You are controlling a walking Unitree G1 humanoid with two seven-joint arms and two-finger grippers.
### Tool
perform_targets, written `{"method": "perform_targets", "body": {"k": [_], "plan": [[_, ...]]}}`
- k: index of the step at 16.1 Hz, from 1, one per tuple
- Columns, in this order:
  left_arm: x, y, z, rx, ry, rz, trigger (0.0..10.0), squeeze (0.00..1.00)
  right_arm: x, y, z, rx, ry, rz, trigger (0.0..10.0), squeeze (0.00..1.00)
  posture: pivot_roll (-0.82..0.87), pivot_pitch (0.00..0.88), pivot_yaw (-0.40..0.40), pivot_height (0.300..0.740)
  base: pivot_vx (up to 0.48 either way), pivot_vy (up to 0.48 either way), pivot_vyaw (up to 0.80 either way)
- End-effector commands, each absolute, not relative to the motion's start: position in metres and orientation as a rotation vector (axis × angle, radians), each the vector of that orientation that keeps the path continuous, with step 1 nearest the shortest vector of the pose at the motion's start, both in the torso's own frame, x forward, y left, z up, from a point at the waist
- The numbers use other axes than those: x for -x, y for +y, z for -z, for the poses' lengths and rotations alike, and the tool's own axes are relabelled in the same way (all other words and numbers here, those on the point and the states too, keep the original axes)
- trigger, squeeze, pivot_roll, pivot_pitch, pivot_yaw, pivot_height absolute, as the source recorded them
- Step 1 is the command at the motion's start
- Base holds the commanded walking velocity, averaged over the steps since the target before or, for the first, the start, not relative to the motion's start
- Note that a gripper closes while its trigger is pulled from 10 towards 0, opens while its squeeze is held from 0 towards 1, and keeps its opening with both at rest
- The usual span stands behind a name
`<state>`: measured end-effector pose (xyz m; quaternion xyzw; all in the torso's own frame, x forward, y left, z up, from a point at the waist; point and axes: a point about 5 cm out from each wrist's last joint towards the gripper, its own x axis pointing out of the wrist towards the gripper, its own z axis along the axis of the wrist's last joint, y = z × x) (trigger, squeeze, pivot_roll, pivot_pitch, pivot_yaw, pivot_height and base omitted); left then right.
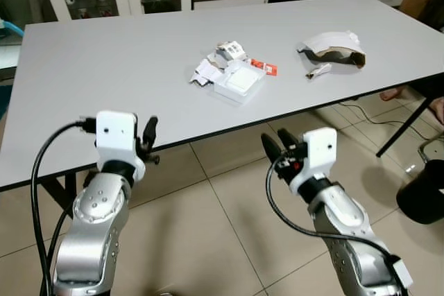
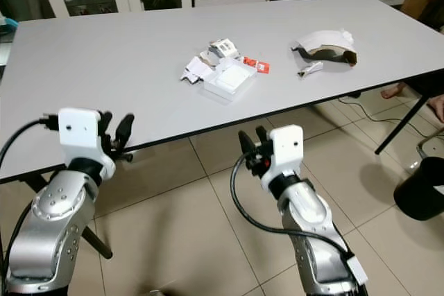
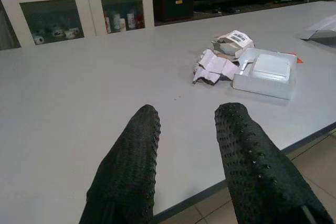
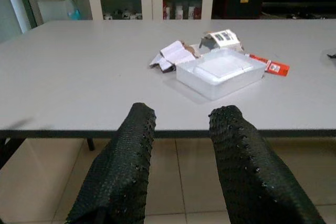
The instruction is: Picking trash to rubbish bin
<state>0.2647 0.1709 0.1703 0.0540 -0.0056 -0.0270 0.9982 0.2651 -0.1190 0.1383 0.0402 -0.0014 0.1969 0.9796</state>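
Two silver robot arms rise in the foreground before a long grey bench on a tiled floor. The left claw hovers at the near bench edge and the right claw is held just short of that edge, over the tiles; each has its black fingers parted by a modest gap and grips nothing.

White glass-door cabinets stand against the far wall; their contents are too small to identify. A black rounded bin sits on the floor at far right, cut off by the frame, and a person's bare foot shows partly beyond the bench's right end.

Trash lies well apart from both claws, mid-bench: a torn white-and-brown paper wrapper toward the right, a shallow white plastic tray near the front edge, crumpled white paper scraps touching its left side, a small folded carton with a barcode label behind it, and a small red-and-white packet just beside the tray's right. Printing on the packet cannot be read.
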Motion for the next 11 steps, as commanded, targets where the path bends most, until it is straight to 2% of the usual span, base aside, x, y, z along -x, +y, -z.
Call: {"method": "perform_targets", "body": {"k": [1,11], "plan": [[-0.2662,0.1711,-0.1717,-0.116,-0.016,0.044,10.0,0.00,-0.2666,-0.1220,-0.1379,-0.063,0.008,-0.387,10.0,0.00,-0.02,0.042,-0.057,0.740,0.277,0.000,0.00],[-0.2668,0.1792,-0.1723,-0.134,-0.008,0.038,10.0,0.00,-0.2661,-0.1160,-0.1411,-0.052,-0.007,-0.430,10.0,0.00,-0.01,0.038,-0.058,0.740,0.303,0.000,0.00]]}}
